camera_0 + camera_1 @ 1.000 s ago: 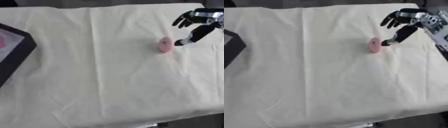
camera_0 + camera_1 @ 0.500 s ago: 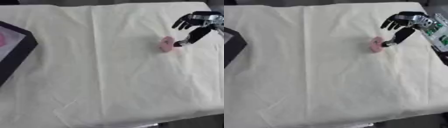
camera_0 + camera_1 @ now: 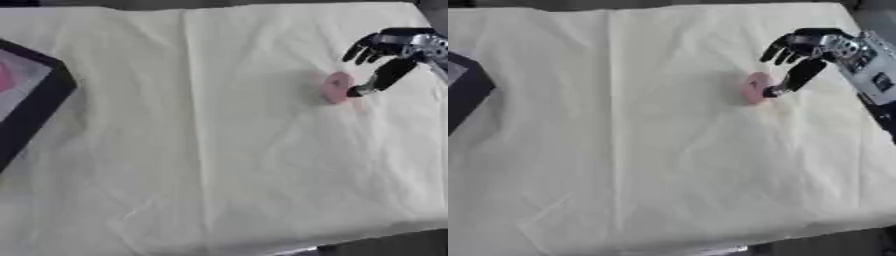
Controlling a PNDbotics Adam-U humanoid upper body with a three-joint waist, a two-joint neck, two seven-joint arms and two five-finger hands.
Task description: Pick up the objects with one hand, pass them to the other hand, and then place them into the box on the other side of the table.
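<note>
The near stretch of the cream tablecloth (image 3: 219, 190) lies creased and bare. Farther on, toward the right side, the small pink object (image 3: 336, 87) rests on the cloth, where it lay a second ago. The right hand (image 3: 802, 52) has edged in beside it: its thumb now touches the object's right side while the fingers spread uncurled above, holding nothing. The pick-up seems about to begin. The left hand is out of view. At the left edge sits the dark box (image 3: 39, 107), well apart from the object.
</note>
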